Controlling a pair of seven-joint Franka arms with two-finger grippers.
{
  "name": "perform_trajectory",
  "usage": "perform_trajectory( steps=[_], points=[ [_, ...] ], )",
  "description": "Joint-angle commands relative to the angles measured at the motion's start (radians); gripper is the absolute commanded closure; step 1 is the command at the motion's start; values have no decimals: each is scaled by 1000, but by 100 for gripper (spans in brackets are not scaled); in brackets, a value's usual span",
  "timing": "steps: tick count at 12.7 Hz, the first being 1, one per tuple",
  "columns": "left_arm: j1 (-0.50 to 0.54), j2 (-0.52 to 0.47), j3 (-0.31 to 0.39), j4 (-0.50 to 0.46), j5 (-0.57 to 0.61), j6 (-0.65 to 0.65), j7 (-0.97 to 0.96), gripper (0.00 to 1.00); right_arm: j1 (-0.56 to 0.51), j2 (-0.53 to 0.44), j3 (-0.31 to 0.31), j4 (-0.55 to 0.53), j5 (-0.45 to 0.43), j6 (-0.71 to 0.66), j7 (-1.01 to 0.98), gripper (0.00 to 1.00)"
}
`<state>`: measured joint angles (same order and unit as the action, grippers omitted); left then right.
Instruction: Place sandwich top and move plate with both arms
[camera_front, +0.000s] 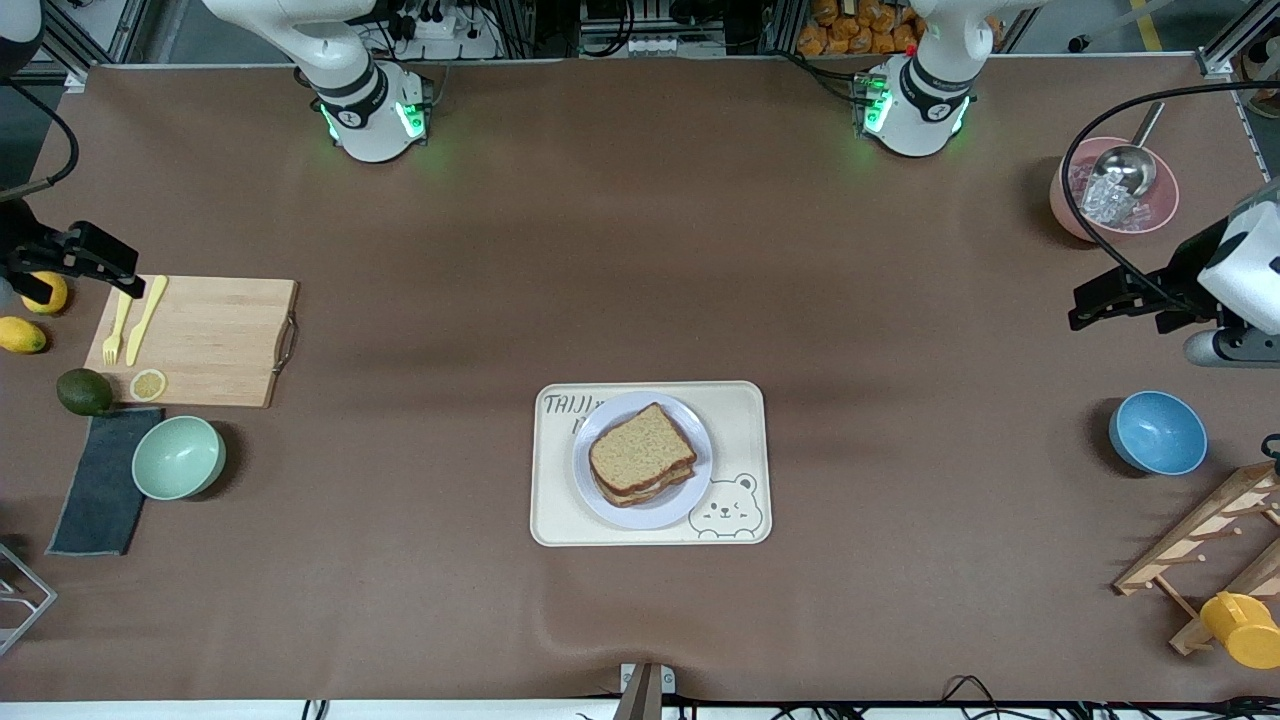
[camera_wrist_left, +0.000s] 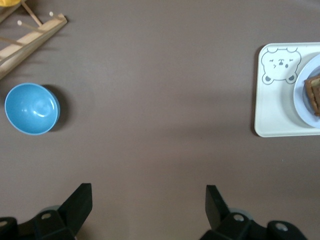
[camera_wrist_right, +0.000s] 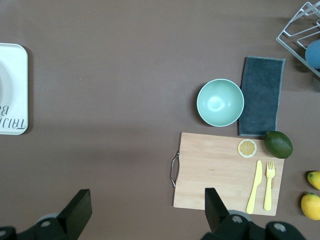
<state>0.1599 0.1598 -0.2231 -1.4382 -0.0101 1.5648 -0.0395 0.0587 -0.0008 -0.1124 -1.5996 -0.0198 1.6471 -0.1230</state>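
The sandwich top (camera_front: 640, 450) is already laid on the stack, on the plate (camera_front: 680, 505) in the tray (camera_front: 745, 420); left gripper (camera_wrist_left: 149, 202) and right gripper (camera_wrist_right: 148, 205) are held wide apart, empty, over opposite table ends; the plate move is judged next, 2 rim grasps being needed.

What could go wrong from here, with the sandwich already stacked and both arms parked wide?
The sandwich top sits slightly askew on the stack and may slide if the plate tilts. The plate lies inside the tray, leaving little rim for fingers. Left gripper and right gripper, both open, might arrive unevenly from the table's ends.
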Motion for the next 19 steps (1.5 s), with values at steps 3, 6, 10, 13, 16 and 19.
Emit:
perform_trajectory(
  steps=[3, 6, 10, 13, 16, 19],
  points=[
    [10, -103, -2, -22, 27, -52, -54, 0, 4, 7, -1, 18, -5, -4, 11, 0],
    [-81, -156, 65, -100, 25, -6, -60, 0, 4, 7, -3, 17, -5, -4, 11, 0],
    [-242, -219, 256, -162, 25, -9, -65, 0, 4, 7, -1, 17, -5, -4, 11, 0],
    [-272, -215, 295, -156, 25, -18, -60, 0, 4, 7, -1, 17, -5, -4, 11, 0],
    [-270, -200, 300, -134, 27, -20, -46, 0, 4, 7, -1, 17, -5, -4, 11, 0],
    [-272, -186, 301, -126, 25, -26, -57, 0, 4, 7, -3, 17, -5, -4, 11, 0]
  ],
)
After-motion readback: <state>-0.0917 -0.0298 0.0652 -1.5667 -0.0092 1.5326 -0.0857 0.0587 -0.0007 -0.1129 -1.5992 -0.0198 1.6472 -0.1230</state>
